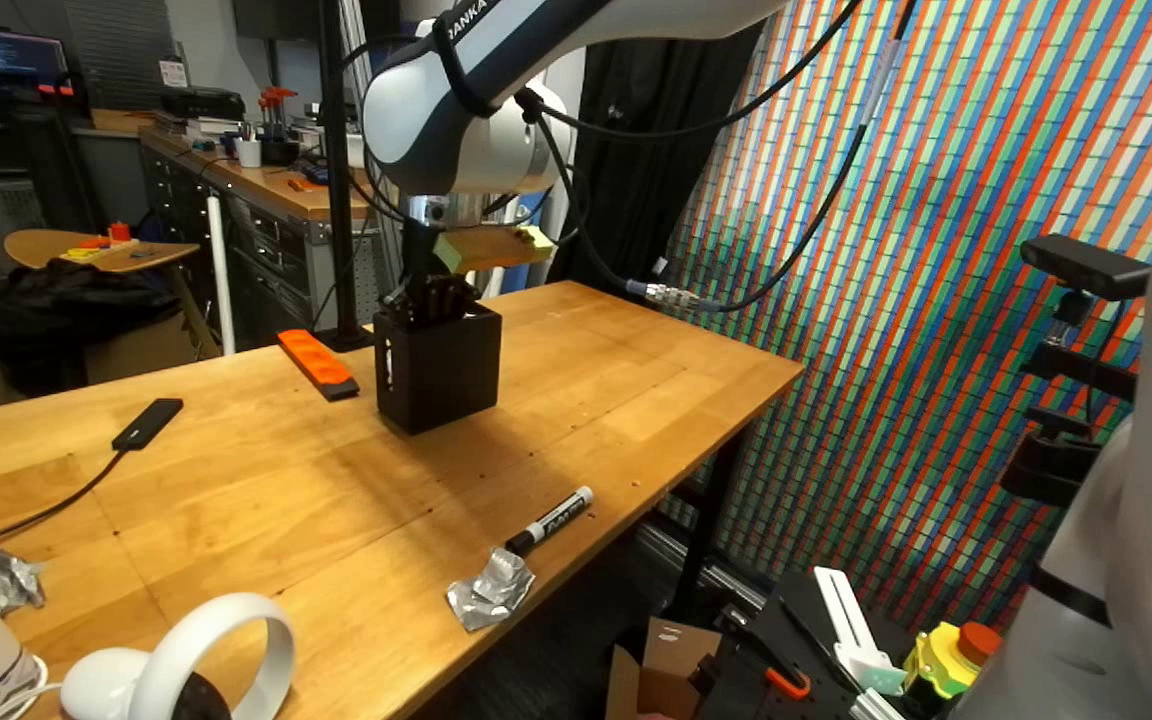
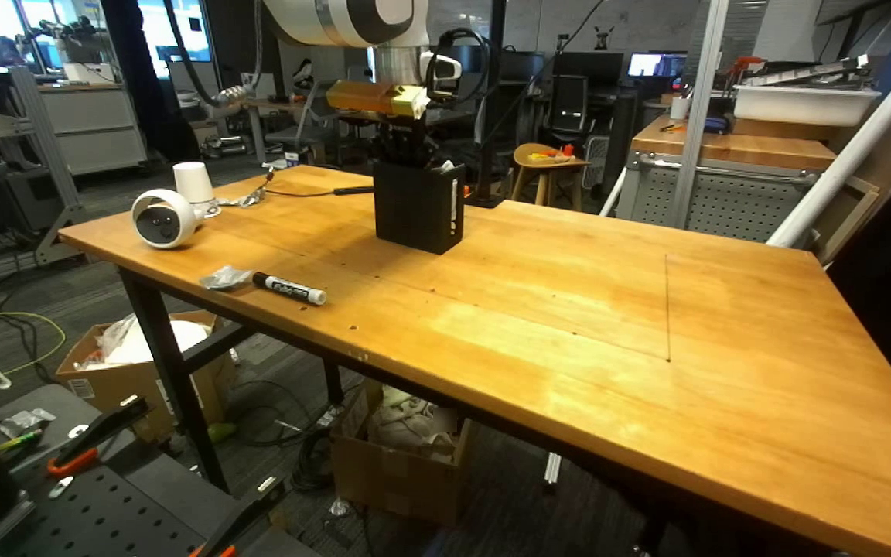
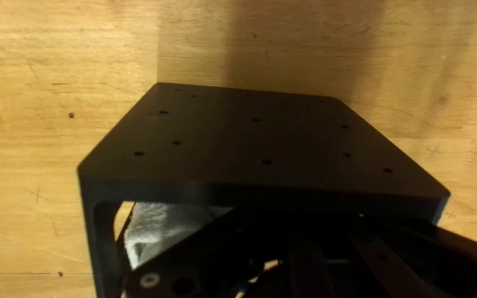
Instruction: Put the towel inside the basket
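The wooden surface point(image 1: 266, 470) is cut off at the border of both exterior views. On it stands the black basket point(image 1: 451, 375), upright, its inside mostly hidden. The dark hand point(image 1: 439, 298) reaches down into the basket's open top, fingertips out of sight behind the walls; in the wrist view it is black against black, and though it is shut, I cannot tell whether it has hold of anything thin. Inside the basket, partly covered by the hand, is what is most likely the towel point(image 3: 160, 222), pale and soft-looking. Well apart from the basket lie a marker point(image 1: 552, 520) and, just beside it, crumpled foil point(image 1: 492, 590).
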### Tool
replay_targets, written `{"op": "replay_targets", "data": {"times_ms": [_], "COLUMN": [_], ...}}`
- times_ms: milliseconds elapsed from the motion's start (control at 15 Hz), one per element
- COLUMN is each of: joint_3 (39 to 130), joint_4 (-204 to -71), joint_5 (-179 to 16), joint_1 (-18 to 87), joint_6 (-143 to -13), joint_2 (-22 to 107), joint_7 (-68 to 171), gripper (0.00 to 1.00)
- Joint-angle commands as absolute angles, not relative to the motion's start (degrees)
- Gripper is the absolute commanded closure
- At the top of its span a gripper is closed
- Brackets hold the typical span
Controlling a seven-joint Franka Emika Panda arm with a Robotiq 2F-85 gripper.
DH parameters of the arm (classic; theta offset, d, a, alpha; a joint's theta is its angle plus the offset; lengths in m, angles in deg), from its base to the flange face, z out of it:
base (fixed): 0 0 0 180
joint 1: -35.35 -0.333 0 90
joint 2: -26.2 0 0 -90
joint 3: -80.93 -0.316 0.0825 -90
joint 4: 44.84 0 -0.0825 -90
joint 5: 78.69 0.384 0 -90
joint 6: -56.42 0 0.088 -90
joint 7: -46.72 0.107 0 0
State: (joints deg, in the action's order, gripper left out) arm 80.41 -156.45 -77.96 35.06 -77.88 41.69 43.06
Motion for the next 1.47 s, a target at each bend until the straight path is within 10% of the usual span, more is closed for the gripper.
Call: {"op": "replay_targets", "data": {"times_ms": [0,1400], "joint_3": [79.86,83.8], "joint_4": [-156.11,-148.68], "joint_5": [-75.71,-82.07], "joint_1": [36.25,37.86], "joint_6": [-77.16,-76.78], "joint_2": [41.4,40.62], "joint_7": [40.44,43.13], "gripper": [0.98,0.98]}}
